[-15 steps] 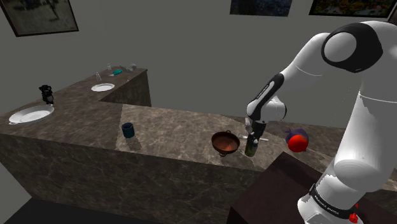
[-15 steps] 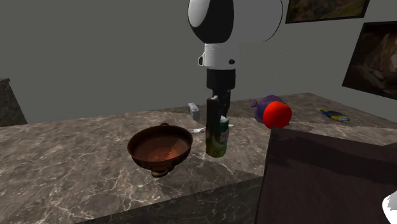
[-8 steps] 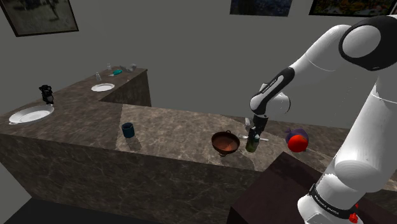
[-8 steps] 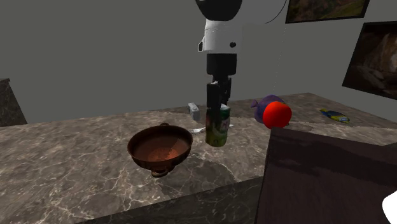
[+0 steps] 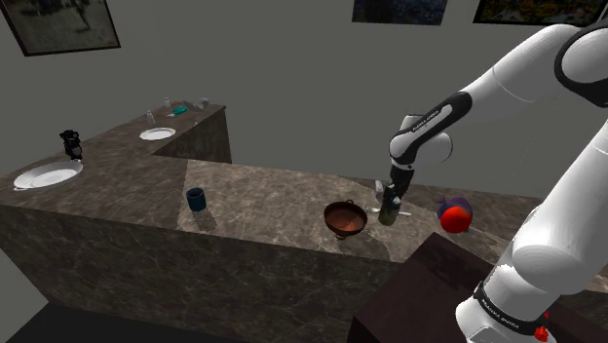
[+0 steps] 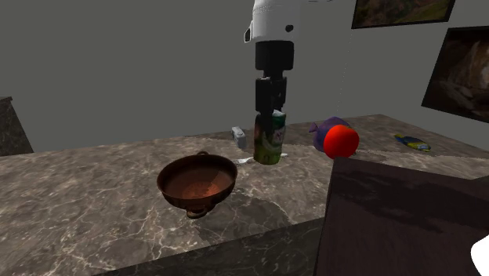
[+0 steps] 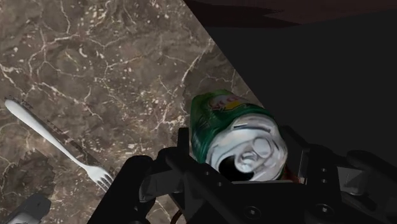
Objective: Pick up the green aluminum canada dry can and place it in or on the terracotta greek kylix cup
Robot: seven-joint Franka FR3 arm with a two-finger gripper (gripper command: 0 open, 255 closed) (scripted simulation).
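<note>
From my station I saw the jaws closed on the green can (image 6: 269,139), pinching it near its top from two sides, open only as far as the can's width. In the wrist view the can (image 7: 235,137) sat squarely between the two black fingers (image 7: 159,181), its silver lid and pull-tab facing the camera and its green side running away toward the table (image 7: 95,63). Nothing else touched the jaws.

The can (image 5: 389,207) hung roughly upright under the arm and looked clear of the brown marbled table (image 5: 263,195), with a soft shadow on the stone below it. It was not over the cup. In the second exterior view the brown, two-handled kylix cup (image 6: 197,183) stood on its short foot to the can's left and nearer the camera, with its bowl empty and its rim lower than the can's base. In the shoulder view the cup (image 5: 345,218) was just beside the can, on that view's left.

A silver fork (image 7: 57,143) lay flat on the table, off to one side of the jaws. A red ball (image 6: 337,139) against something purple rested further along the table, to the second exterior view's right of the can, and the dark stand (image 6: 400,212) filled that view's lower right. Well apart on the shoulder view's left stood a small dark blue mug (image 5: 196,199), and beyond it lay a white plate (image 5: 44,176).
</note>
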